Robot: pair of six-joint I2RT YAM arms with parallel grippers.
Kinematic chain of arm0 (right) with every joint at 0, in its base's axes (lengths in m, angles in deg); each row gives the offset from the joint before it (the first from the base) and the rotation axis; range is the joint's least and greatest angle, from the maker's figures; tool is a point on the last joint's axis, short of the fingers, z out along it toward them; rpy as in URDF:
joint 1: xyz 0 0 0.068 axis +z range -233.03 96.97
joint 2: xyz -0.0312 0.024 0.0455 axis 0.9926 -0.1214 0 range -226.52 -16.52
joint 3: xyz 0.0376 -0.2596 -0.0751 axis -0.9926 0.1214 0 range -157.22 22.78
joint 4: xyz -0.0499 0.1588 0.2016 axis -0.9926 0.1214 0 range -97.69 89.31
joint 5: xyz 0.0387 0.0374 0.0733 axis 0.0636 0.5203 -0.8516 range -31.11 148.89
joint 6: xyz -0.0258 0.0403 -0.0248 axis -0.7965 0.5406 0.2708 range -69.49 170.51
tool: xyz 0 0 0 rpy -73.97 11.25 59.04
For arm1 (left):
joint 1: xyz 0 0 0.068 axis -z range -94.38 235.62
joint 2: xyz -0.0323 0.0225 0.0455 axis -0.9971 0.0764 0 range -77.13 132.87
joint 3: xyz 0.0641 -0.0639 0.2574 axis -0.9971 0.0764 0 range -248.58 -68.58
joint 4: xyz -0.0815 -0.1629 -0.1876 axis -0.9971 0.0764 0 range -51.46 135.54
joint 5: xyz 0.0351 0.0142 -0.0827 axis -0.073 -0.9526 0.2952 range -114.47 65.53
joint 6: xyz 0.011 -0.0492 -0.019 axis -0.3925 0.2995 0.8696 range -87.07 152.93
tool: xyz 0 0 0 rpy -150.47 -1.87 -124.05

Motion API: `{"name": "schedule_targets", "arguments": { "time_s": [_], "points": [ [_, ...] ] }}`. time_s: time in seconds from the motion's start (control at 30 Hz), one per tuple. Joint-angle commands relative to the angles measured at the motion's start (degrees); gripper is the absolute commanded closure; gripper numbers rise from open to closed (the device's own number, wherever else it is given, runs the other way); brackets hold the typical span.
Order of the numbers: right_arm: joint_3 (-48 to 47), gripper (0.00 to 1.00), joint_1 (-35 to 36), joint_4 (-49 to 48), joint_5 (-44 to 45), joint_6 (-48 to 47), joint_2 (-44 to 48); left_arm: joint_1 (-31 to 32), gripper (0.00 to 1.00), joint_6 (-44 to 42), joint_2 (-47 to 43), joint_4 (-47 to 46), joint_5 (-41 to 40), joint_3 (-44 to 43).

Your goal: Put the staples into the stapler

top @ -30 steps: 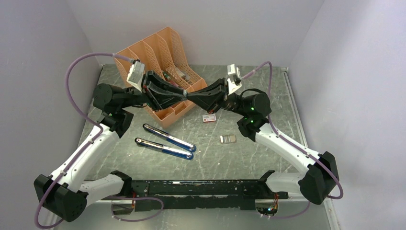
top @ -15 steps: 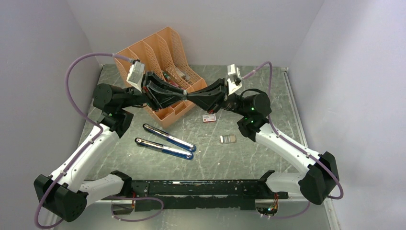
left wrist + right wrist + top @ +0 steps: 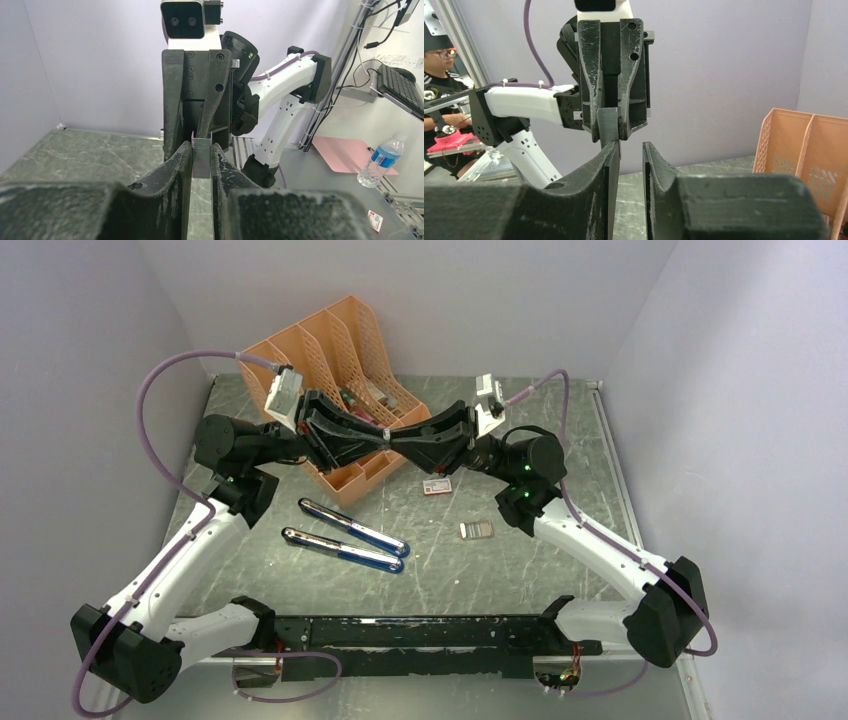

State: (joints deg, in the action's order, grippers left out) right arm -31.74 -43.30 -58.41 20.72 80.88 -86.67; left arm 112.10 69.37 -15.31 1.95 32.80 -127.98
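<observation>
Left wrist view: left claw (image 3: 201, 150) pinches staples (image 3: 202, 161), lower part hidden.

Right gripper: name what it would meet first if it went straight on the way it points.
The staples, almost at once. They stand clamped in the left gripper's jaws, right in front of the right gripper's parted jaws; the left gripper itself lies just behind. Depth between tips is unclear.
</observation>
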Motion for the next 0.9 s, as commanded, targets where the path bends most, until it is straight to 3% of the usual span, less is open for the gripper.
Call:
{"name": "schedule_targets", "arguments": {
  "time_s": [0.0, 0.4, 0.57, 0.67, 0.87],
  "points": [
    [1.15, 0.72, -0.44, 0.14, 3.23, -1.17, 1.66, 0.50, 0.93, 0.58, -0.76, -2.73, 3.56, -0.94],
    [3.30, 0.65, -0.43, 1.48, 6.56, -3.18, 5.40, 0.50, 0.93, 0.77, -0.52, -2.65, 3.81, -1.15],
    [5.91, 0.64, -0.44, 3.44, 10.54, -4.69, 9.28, 0.50, 0.93, -2.59, -0.57, 4.64, 1.99, -2.59],
    [8.11, 0.64, -0.47, 9.68, 20.39, -6.10, 13.11, 0.50, 0.93, -12.33, 0.78, 19.47, -0.36, -7.23],
    [10.99, 0.54, -0.68, 33.63, 56.58, -3.72, 20.43, 1.64, 0.93, -25.85, 2.69, 36.51, -10.03, -9.51]
  ]
}}
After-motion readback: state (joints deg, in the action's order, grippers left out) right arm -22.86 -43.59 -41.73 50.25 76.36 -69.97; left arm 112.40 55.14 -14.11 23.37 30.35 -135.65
